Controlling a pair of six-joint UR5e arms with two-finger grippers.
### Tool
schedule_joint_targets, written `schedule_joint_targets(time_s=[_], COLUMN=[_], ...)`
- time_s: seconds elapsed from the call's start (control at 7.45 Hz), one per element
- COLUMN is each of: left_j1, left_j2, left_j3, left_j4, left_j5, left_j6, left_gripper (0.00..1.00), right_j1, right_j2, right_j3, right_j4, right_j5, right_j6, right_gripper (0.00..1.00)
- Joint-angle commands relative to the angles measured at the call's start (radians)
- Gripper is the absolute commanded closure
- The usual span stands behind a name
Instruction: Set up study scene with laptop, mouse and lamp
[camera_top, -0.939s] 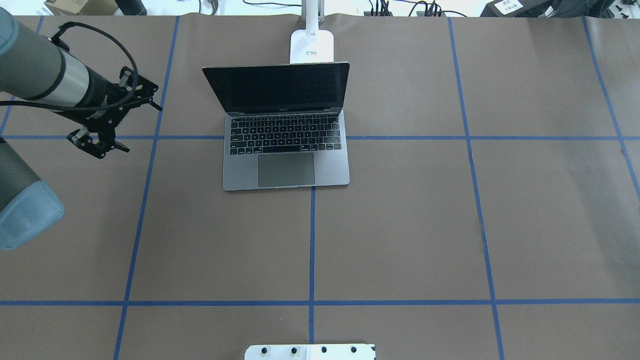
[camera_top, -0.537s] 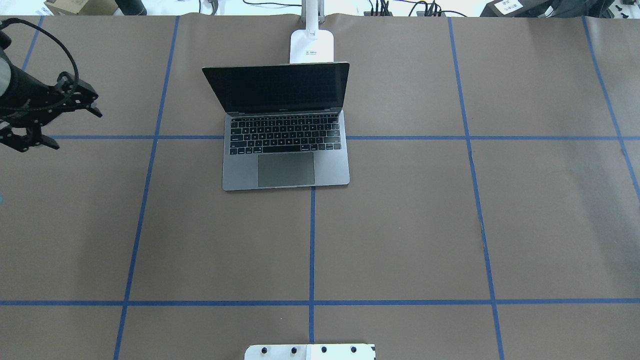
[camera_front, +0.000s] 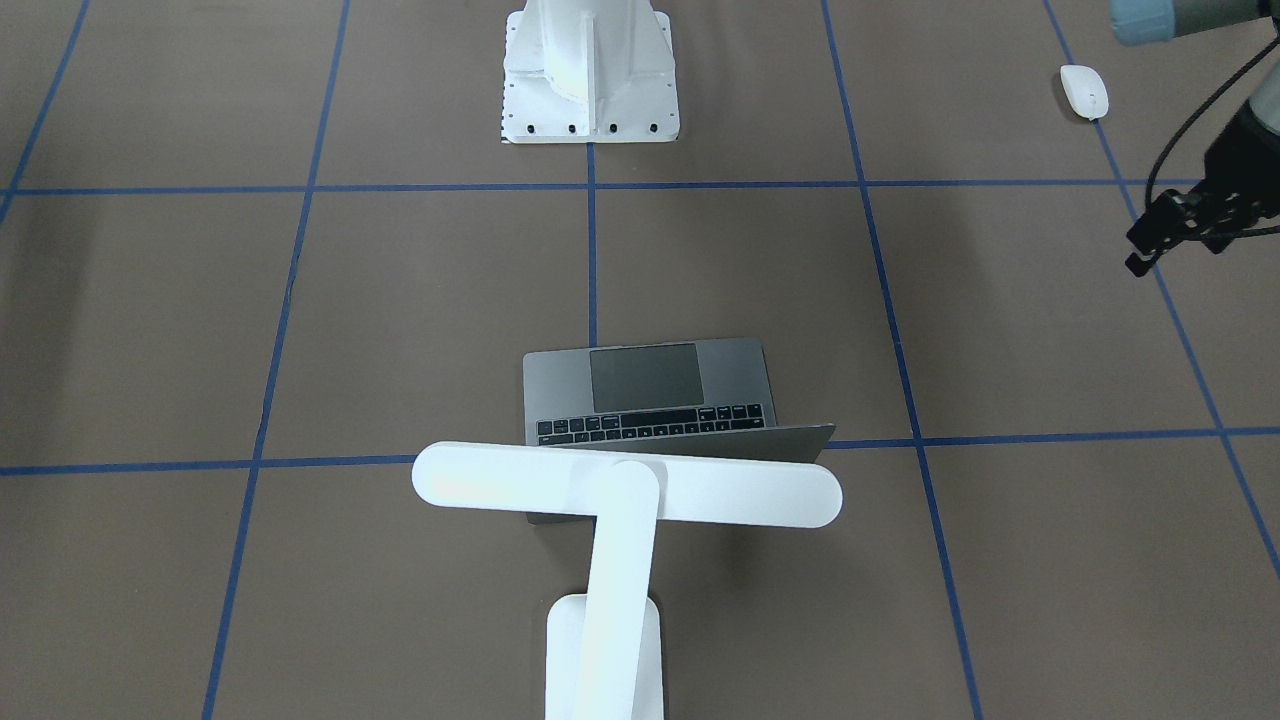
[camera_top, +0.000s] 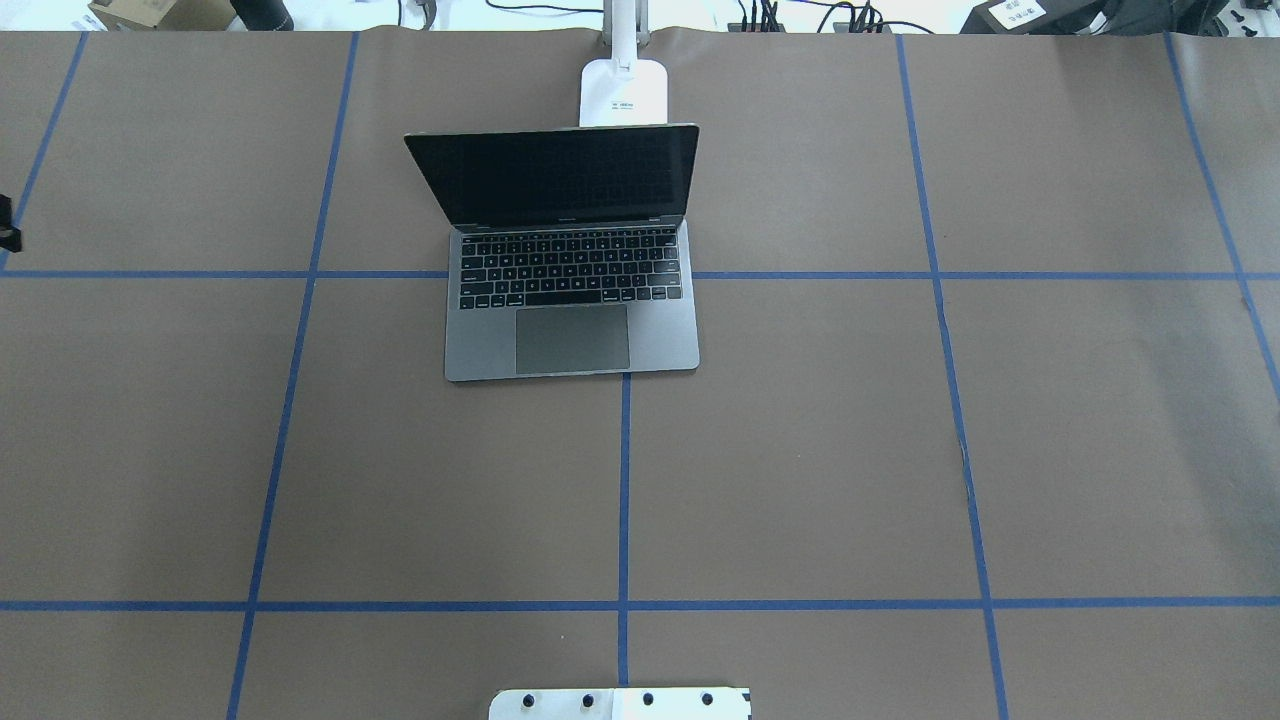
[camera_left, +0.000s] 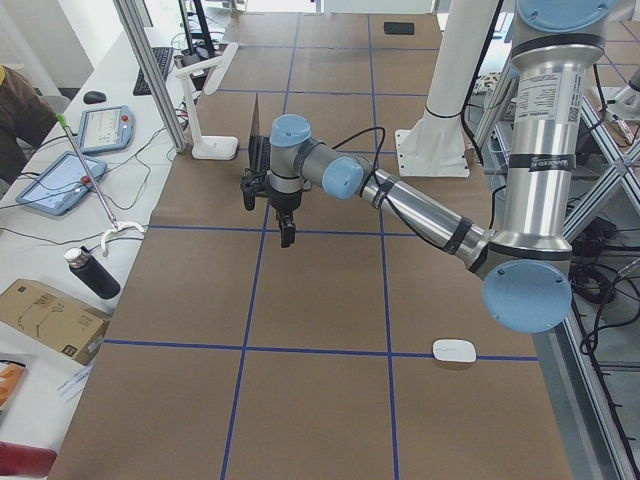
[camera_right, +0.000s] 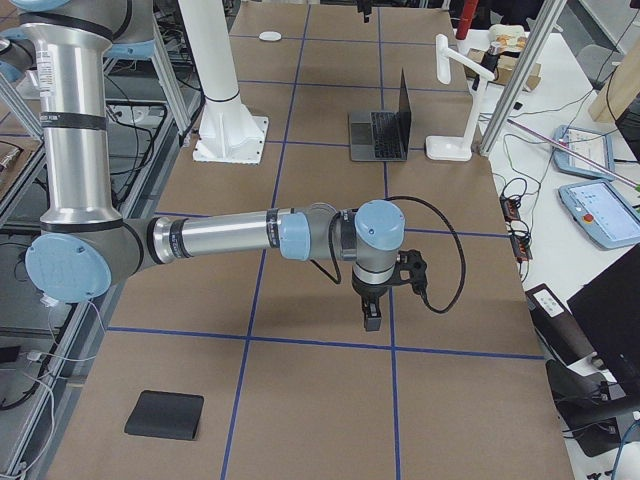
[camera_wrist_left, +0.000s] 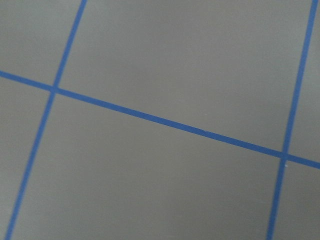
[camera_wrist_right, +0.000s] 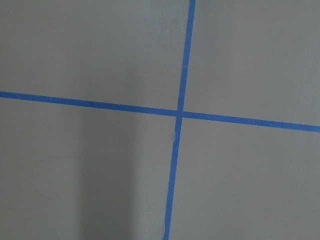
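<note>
The laptop (camera_top: 572, 262) stands open on the brown table, screen dark, and also shows as the laptop (camera_front: 648, 395). Behind it is the lamp (camera_front: 626, 486), its bar head over the lid and the lamp base (camera_top: 624, 92) at the far edge. The mouse (camera_front: 1084, 91) lies far off near the robot's left side, seen too as the mouse (camera_left: 453, 351). My left gripper (camera_front: 1150, 240) hovers open and empty over bare table, well clear of the mouse and the laptop. Over bare table on the other side hangs my right gripper (camera_right: 372, 315); it is open.
A white bolted pedestal (camera_front: 590, 70) stands at the robot's side. A black mouse pad (camera_right: 165, 415) lies near the right end of the table. Tablets, cables and a bottle (camera_left: 92, 272) sit on the bench beyond the far edge.
My left arm has pulled back to the left, from beside the laptop almost out of the overhead view. The laptop and the lamp have not moved.
</note>
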Motion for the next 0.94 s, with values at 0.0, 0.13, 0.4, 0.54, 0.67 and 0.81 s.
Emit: schedule_joint_targets(time_s=[0.0,0.13,0.4,0.54,0.67,0.81], left_j1=[-0.18,-0.258,-0.36,-0.374,-0.388,-0.389], left_j2=[0.064,0.064,0.064,0.064,0.073,0.078], left_j3=[0.092,0.168,0.304,0.342,0.346,0.343], left_j4=[0.001,0.0,0.0,-0.002,0.0,0.0], left_j5=[-0.017,-0.061,-0.076,-0.077,-0.079,-0.08], left_j6=[0.369,0.512,0.806,0.856,0.86,0.86], left_gripper=[0.0,0.0,0.0,0.0,0.0,0.0], right_j1=[0.0,0.0,0.0,0.0,-0.002,-0.002], right_j2=[-0.023,-0.06,-0.127,-0.15,-0.213,-0.27], right_j3=[0.007,0.042,0.115,0.117,0.137,0.14], right_j4=[0.003,0.012,0.012,0.012,0.017,0.027], right_j5=[-0.005,-0.006,-0.005,-0.005,-0.005,0.003], right_j6=[-0.003,-0.006,-0.017,-0.018,-0.033,-0.026], right_gripper=[0.0,0.0,0.0,0.0,0.0,0.0])
